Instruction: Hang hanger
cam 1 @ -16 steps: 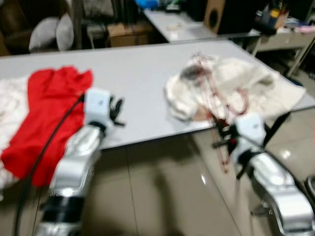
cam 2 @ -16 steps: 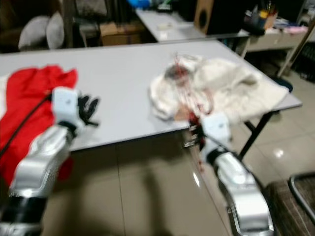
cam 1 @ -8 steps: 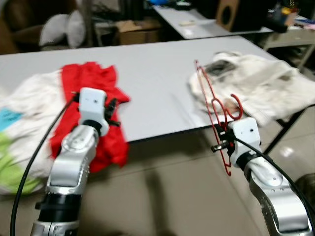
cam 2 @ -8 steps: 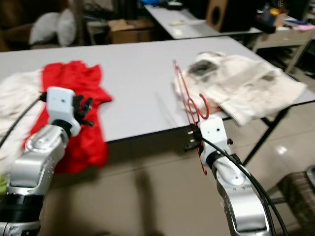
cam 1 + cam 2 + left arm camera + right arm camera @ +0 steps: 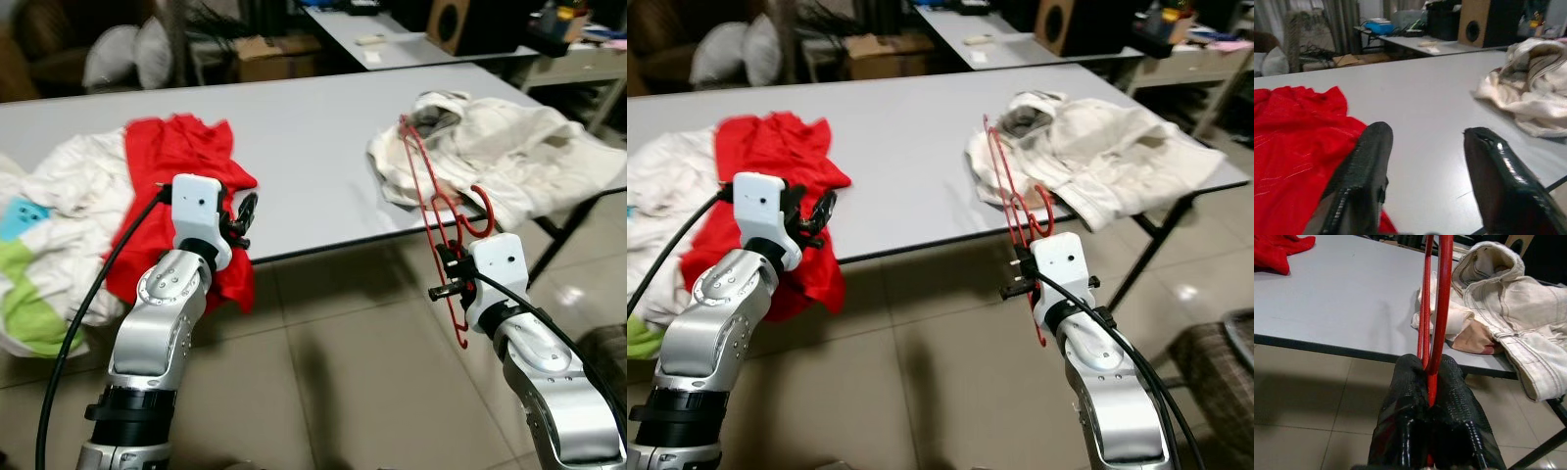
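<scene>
A red wire hanger (image 5: 432,203) stands nearly upright in front of the table's front edge, its top end leaning over a cream hooded jacket (image 5: 509,147). My right gripper (image 5: 447,278) is shut on the hanger's lower part, and its black fingers (image 5: 1449,382) pinch the red wires (image 5: 1436,308). My left gripper (image 5: 243,217) is open and holds nothing, at the front edge of the grey table (image 5: 304,137) beside a red garment (image 5: 176,162). Both of its fingers (image 5: 1369,161) stand wide apart at the red cloth's right edge.
A white and green garment (image 5: 44,230) hangs over the table's left end. Behind are a second table (image 5: 392,44), a speaker (image 5: 451,20), a cardboard box (image 5: 265,54) and pillows (image 5: 118,54). Tiled floor (image 5: 333,372) lies before me, with a dark chair (image 5: 1225,357) at the right.
The camera has moved and the picture has sharpened, bringing more of the table's left end into view. The hanger stays in my right gripper, tilted about as before. The left gripper stays open.
</scene>
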You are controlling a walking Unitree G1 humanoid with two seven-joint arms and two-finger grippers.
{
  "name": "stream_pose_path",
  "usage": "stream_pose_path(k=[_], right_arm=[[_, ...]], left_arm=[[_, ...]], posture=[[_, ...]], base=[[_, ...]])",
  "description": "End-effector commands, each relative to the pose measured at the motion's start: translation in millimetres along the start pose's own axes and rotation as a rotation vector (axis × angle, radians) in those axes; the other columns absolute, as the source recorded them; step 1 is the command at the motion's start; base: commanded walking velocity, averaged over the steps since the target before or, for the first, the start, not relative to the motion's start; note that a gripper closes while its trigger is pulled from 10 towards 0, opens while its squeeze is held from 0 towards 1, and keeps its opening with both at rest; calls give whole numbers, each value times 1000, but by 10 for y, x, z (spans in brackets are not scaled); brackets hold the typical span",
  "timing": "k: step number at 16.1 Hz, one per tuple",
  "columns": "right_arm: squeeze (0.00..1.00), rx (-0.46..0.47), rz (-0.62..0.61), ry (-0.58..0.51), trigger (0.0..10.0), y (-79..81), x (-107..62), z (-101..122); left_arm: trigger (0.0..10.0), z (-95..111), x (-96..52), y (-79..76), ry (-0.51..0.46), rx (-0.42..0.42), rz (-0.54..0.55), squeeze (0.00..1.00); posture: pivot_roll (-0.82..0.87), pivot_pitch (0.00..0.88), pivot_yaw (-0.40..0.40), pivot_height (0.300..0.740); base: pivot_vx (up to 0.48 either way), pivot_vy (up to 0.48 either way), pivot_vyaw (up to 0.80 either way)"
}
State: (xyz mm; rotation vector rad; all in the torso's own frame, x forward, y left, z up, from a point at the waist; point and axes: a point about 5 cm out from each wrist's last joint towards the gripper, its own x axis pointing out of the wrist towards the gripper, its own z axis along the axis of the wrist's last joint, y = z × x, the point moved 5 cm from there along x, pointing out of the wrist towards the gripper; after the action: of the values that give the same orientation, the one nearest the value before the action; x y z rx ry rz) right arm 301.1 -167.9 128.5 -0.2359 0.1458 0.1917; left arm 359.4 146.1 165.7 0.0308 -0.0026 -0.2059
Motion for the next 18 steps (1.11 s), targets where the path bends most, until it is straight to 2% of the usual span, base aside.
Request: stream_pose_path(k=[1,9,14,15,17,18], right_arm=[[0,-24,7,-19,10000,2,13,51],[0,-65,0,-21,10000,-23,21,68],[0,-89,16,-18,10000,-2,26,60],[0,-93,18,-17,10000,3,26,57],[0,-44,8,-14,10000,-14,36,39],[0,-49,12,-14,10000,-1,42,42]], left_arm=[[10000,44,1,23,-24,-18,0,1000],[10000,-14,21,35,-10,-2,10,1000],[10000,-24,17,57,-9,4,13,1000],[10000,-30,15,55,-9,5,12,1000],[10000,-55,20,31,-1,4,1,1000],[10000,-91,15,-15,16,-14,-33,1000]], posture=[[-79,0,6,740],[-84,0,4,740],[-82,0,3,740],[-82,0,2,740],[-77,0,0,740],[-79,0,2,740]], base=[[352,0,0],[373,0,0],[377,0,735],[379,0,0],[371,0,0],[0,0,0]])
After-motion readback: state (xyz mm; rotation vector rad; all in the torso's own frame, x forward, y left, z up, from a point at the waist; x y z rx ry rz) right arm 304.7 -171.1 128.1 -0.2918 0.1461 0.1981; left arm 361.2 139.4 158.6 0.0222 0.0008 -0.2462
